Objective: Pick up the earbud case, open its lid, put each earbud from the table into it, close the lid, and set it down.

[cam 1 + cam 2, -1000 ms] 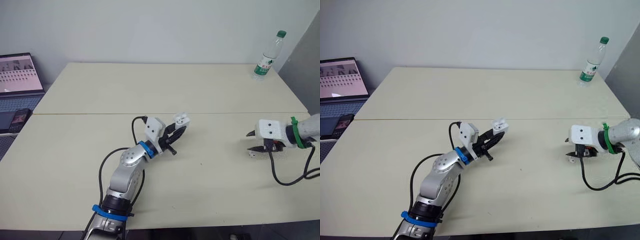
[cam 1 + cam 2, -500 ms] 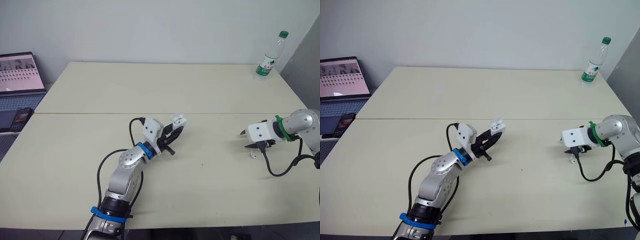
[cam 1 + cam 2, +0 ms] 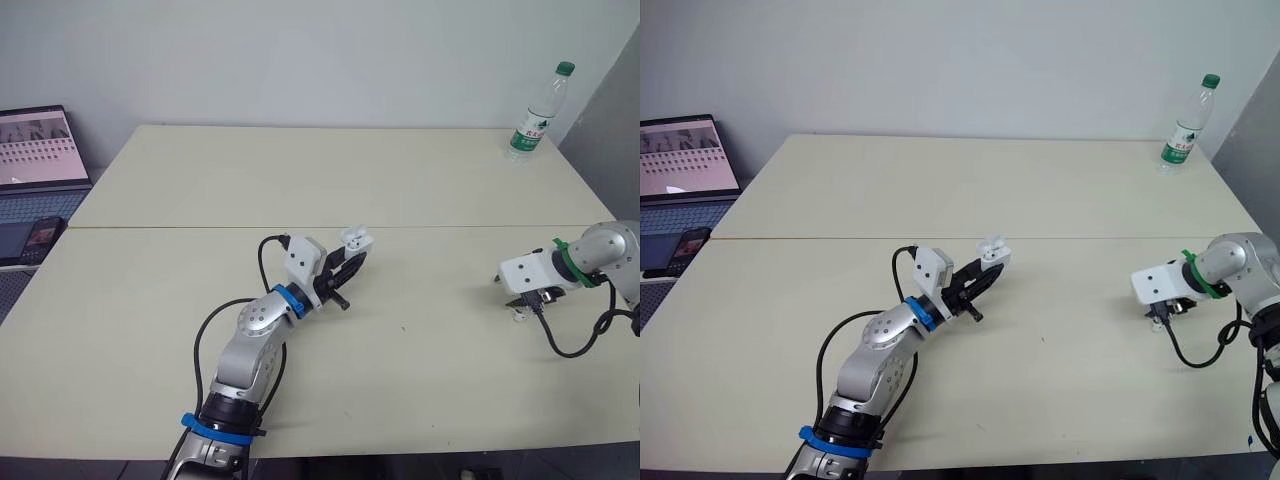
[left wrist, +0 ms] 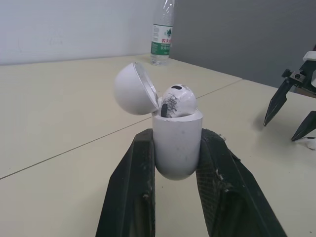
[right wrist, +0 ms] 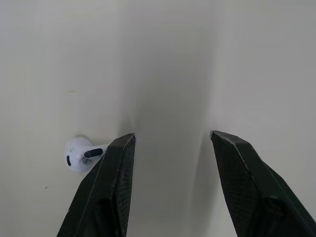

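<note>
My left gripper [image 3: 352, 256] is shut on the white earbud case [image 4: 177, 143] and holds it above the middle of the table. Its lid [image 4: 133, 89] is tipped open, and one earbud [image 4: 177, 98] sits inside. The other earbud [image 5: 81, 154] lies on the table at the right side. My right gripper [image 5: 171, 136] points down at the table and is open, with nothing between its fingers. That earbud lies just outside one finger [image 5: 116, 168], close to it. In the left eye view the right gripper [image 3: 522, 305] stands over the loose earbud [image 3: 520, 317].
A water bottle [image 3: 536, 100] stands at the table's far right corner. A laptop [image 3: 35, 150] and a phone [image 3: 38, 235] sit beyond the left edge. A seam [image 3: 200, 227] crosses the table [image 3: 300, 170]. A black cable [image 3: 575, 345] loops by the right wrist.
My right gripper has swung to the right and tipped down over the loose earbud. The left gripper has kept the open case nearly still.
</note>
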You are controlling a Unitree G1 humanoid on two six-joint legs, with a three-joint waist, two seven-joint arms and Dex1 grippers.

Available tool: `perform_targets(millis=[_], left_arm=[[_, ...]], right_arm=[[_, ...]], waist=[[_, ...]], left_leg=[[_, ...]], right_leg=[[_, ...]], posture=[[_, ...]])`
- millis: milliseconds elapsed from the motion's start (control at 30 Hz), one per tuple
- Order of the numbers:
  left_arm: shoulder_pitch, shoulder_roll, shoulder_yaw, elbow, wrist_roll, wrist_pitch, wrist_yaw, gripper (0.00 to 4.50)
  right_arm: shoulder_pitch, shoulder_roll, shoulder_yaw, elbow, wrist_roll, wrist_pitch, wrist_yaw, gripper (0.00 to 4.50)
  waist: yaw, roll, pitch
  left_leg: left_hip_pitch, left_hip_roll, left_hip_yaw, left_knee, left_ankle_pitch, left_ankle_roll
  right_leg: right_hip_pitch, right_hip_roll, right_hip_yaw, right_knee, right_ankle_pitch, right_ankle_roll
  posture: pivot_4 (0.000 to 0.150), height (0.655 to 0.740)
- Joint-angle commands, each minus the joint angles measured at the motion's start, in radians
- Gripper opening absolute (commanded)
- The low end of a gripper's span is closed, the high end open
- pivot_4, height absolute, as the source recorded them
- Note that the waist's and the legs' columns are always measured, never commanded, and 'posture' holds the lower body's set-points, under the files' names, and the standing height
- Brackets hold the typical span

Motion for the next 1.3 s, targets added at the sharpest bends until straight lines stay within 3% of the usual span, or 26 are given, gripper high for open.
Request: perform_targets(millis=[33, 633, 1300], left_arm=[[-0.011, -0.004, 0.003, -0.031, 0.000, -0.028, 0.001, 0.74], [-0.015, -0.009, 0.003, -0.023, 0.001, -0.036, 0.002, 0.74], [-0.017, -0.008, 0.006, -0.014, 0.003, -0.045, 0.004, 0.74]], right_arm=[[-0.016, -0.020, -0.035, -0.012, 0.000, 0.017, 0.009, 2.50], [-0.028, -0.063, -0.028, 0.007, -0.054, 0.036, 0.019, 2.50], [-0.040, 0.000, -0.014, -0.001, -0.105, 0.038, -0.042, 2.50]], waist=[[0.000, 0.000, 0.000], [0.000, 0.000, 0.000], [0.000, 0.000, 0.000]], left_leg=[[0.000, 0.000, 0.000, 0.000, 0.000, 0.000], [0.001, 0.000, 0.000, 0.000, 0.000, 0.000], [0.001, 0.000, 0.000, 0.001, 0.000, 0.000]], right_leg=[[0.000, 0.000, 0.000, 0.000, 0.000, 0.000], [0.000, 0.000, 0.000, 0.001, 0.000, 0.000], [0.001, 0.000, 0.000, 0.001, 0.000, 0.000]], posture=[[0.150, 0.7362], [0.150, 0.7362], [0.150, 0.7362]])
